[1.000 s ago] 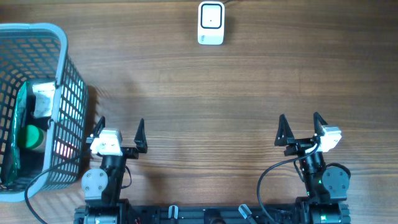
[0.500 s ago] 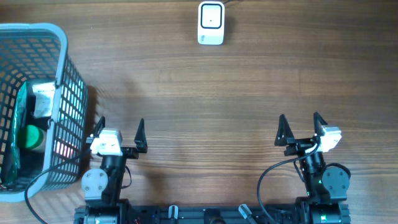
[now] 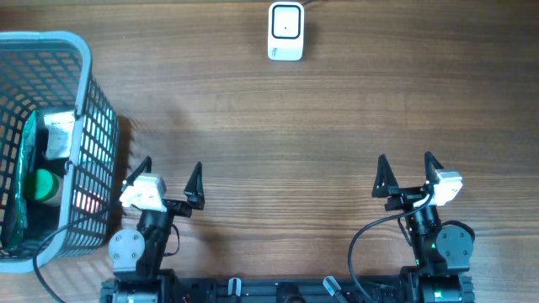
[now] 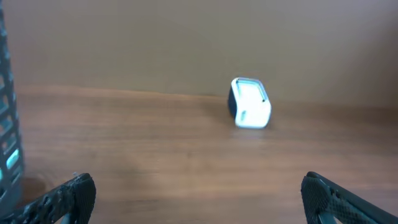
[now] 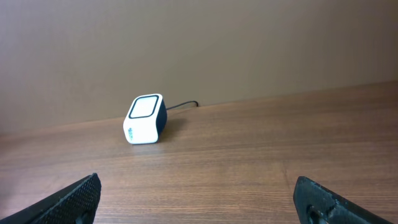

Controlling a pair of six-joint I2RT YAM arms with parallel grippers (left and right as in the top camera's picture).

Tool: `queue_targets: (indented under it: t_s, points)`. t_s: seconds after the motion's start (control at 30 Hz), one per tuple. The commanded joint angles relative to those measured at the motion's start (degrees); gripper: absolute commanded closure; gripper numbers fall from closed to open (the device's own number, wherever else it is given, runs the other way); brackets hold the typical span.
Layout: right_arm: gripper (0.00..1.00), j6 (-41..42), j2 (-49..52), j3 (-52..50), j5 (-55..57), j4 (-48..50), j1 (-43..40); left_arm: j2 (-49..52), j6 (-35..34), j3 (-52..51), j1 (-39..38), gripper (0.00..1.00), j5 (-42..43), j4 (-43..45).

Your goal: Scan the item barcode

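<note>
Two grippers are shown: left gripper (image 3: 171,167) at 7 o'clock, right gripper (image 3: 406,160) at 5 o'clock, each spread wide and holding nothing. One scanner (image 3: 285,31) is stood on the worktop (image 3: 295,126) at 12 o'clock. One basket (image 3: 84,76) at 9 o'clock contains one green round item (image 3: 40,185) and one white-labelled packet (image 3: 57,135).
</note>
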Motion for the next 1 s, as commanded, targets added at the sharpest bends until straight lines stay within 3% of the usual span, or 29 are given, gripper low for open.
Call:
queue_targets:
  t_s: [0.0, 0.17, 0.3, 0.43, 0.57, 0.63, 0.7, 0.77, 0.87, 0.97]
  points:
    - [0.00, -0.63, -0.31, -0.07, 0.85, 0.20, 0.28, -0.31, -2.84, 8.33, 0.39, 0.00, 1.92, -0.63]
    - [0.00, -0.63, -0.31, -0.07, 0.83, 0.20, 0.28, 6.93, -2.89, 21.00, 0.42, 0.00, 3.82, -11.41]
    - [0.00, -0.63, -0.31, -0.07, 0.83, 0.20, 0.28, 26.40, -4.13, 40.26, 0.42, 0.00, 3.89, -16.20]
    - [0.00, -0.61, -0.31, -0.07, 0.83, 0.20, 0.28, 46.14, -3.76, 68.70, 0.42, 0.00, 11.93, -34.56]
    - [0.00, -0.63, -0.31, -0.07, 0.85, 0.20, 0.28, 54.47, -4.15, 77.61, 0.74, 0.00, 10.62, -37.57]
    - [0.00, -0.61, -0.31, -0.07, 0.83, 0.20, 0.28, 58.71, -17.33, 84.61, 4.15, 0.00, -5.18, -40.63]
    - [0.00, -0.61, -0.31, -0.07, 0.83, 0.20, 0.28, 62.42, -25.29, 91.06, 9.60, 0.00, -13.66, -47.52]
    - [0.00, -0.63, -0.31, -0.07, 0.85, 0.20, 0.28, 65.33, -30.05, 94.68, 17.90, 0.00, -18.34, -54.07]
    - [0.00, -0.63, -0.31, -0.04, 0.83, 0.20, 0.28, 68.46, -34.99, 94.71, 30.56, 0.00, -18.93, -61.37]
    - [0.00, -0.63, -0.31, -0.07, 0.83, 0.20, 0.28, 74.25, -36.94, 94.57, 37.29, 0.00, -18.93, -69.77]
